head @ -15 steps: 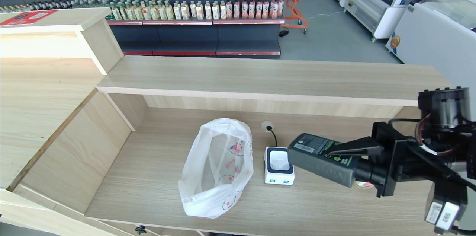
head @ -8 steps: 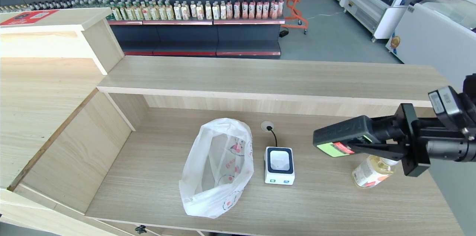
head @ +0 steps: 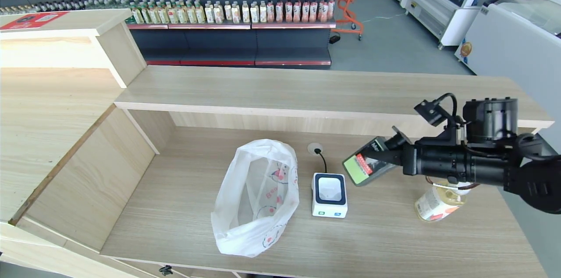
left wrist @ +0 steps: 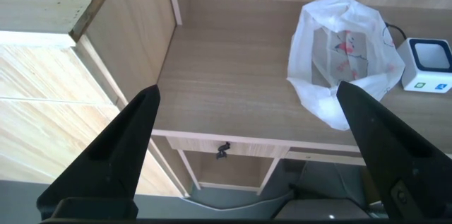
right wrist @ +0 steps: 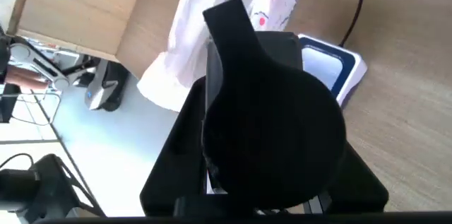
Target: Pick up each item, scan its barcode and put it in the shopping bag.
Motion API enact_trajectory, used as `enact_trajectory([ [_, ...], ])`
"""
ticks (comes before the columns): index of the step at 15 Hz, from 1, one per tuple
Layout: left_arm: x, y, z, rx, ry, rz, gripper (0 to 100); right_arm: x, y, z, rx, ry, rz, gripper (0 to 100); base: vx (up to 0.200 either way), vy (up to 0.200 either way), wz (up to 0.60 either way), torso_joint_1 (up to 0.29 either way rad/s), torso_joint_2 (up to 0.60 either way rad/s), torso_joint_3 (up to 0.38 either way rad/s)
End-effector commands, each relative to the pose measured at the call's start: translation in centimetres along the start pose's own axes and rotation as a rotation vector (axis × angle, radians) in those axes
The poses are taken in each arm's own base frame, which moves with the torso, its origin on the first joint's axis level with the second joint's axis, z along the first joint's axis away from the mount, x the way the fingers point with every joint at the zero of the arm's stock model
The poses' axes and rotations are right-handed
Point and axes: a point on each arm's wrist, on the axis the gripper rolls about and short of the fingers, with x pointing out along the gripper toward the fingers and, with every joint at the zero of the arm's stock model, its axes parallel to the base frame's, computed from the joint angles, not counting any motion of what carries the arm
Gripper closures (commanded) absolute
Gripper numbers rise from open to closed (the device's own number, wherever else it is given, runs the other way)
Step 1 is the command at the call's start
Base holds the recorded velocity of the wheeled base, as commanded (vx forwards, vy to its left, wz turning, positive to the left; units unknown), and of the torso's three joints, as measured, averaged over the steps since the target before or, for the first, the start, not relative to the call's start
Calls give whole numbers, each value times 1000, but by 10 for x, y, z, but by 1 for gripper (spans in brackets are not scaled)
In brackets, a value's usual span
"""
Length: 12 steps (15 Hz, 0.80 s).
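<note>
Right pincer (head: 388, 155) clamps a dark flat box (head: 365, 167), green-and-red label facing lower left, right of centre over the desk (head: 394, 243), just beside the white scanner (head: 328, 194). White shopping bag (head: 256, 197) centre, mouth open. Left pincer (left wrist: 247, 90) spread wide, probably holding nothing

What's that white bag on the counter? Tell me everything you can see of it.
The shopping bag is thin, white, see-through plastic with pink and red cartoon prints. It slumps crumpled on the wooden counter, mouth open upward. Whether it holds anything I cannot tell. It lies close beside the white scanner, a small gap between. Only the counter touches it; the right gripper, holding a dark box, hangs beyond the scanner.
</note>
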Motion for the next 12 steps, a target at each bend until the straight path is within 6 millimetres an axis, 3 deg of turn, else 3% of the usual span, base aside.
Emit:
enact_trajectory([
  [1, 0, 0, 0, 0, 0, -1, 0, 38, -18, -43, 81, 140, -41, 100, 0, 0, 0, 0, 0, 0],
  [7, 0, 0, 0, 0, 0, 1, 0, 97, -24, -63, 38, 167, -135, 100, 0, 0, 0, 0, 0, 0],
  [12, 0, 0, 0, 0, 0, -1, 0, 126, -29, -66, 13, 157, -182, 100, 0, 0, 0, 0, 0, 0],
])
